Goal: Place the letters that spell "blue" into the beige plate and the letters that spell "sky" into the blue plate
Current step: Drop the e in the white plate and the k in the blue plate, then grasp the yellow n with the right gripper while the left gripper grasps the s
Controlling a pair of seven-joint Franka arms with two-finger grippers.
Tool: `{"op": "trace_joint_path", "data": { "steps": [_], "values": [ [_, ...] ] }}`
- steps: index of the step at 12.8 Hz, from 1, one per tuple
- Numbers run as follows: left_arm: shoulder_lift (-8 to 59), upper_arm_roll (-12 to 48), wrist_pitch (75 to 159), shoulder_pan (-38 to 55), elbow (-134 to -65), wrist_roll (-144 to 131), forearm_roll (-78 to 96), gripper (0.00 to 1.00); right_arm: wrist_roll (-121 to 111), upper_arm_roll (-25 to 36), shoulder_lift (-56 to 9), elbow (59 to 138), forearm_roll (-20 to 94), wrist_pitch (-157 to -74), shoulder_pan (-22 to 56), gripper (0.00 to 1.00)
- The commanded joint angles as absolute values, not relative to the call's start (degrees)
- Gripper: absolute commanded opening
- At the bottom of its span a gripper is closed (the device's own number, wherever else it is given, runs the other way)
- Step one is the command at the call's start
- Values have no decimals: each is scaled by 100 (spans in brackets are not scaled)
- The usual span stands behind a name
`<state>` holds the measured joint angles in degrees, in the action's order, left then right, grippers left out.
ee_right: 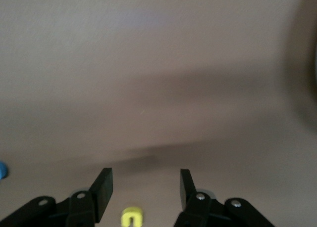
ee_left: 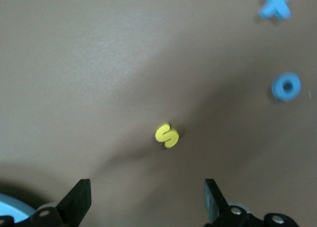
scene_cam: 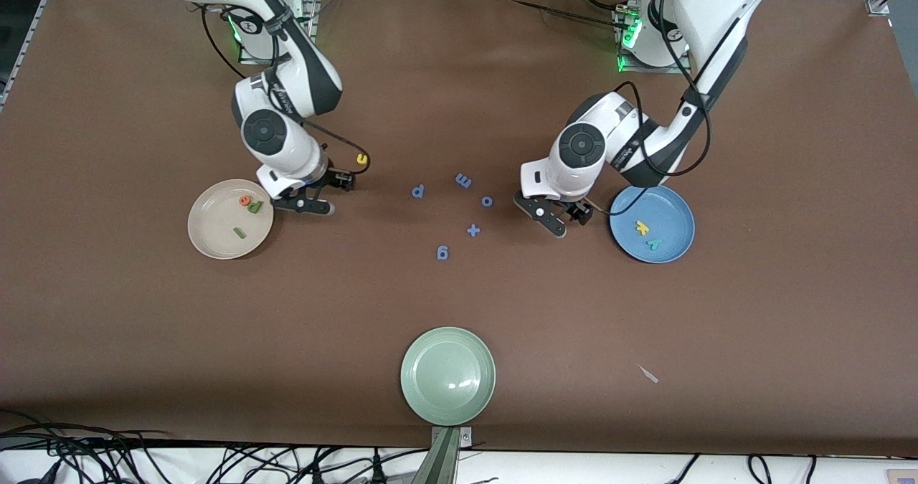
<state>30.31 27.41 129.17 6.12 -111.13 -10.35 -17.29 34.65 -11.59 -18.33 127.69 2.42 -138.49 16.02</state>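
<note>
We see the yellow s [ee_left: 167,135] flat on the brown table [scene_cam: 459,305], below the left gripper [ee_left: 146,187], in line with the gap between its fingers, which are spread wide and hold nothing. In the front view that gripper [scene_cam: 549,219] hangs at the blue plate's [scene_cam: 674,204] nine o'clock rim; the plate holds the yellow k [scene_cam: 641,227] and teal y [scene_cam: 654,244]. The yellow u [scene_cam: 362,158] lies on the table at one o'clock from the right gripper [scene_cam: 308,204], whose fingers stand apart and empty. That gripper is at two o'clock of the beige plate [scene_cam: 208,236], which holds the orange e [scene_cam: 244,199], green b [scene_cam: 254,207] and dark green l [scene_cam: 239,233].
</note>
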Motion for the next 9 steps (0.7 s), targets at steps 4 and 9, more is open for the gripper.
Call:
{"op": "trace_joint_path", "data": {
  "steps": [4, 9],
  "values": [
    [3348, 2725, 13227, 817, -10916, -3346, -1643, 100, 3998, -1678, -1767, 13280, 308, -14379, 1573, 63],
    [3568, 2707, 13597, 914, -10925, -4981, -1758, 100, 4148, -1925, -1679, 13649, 308, -14572, 1573, 63]
  ]
}}
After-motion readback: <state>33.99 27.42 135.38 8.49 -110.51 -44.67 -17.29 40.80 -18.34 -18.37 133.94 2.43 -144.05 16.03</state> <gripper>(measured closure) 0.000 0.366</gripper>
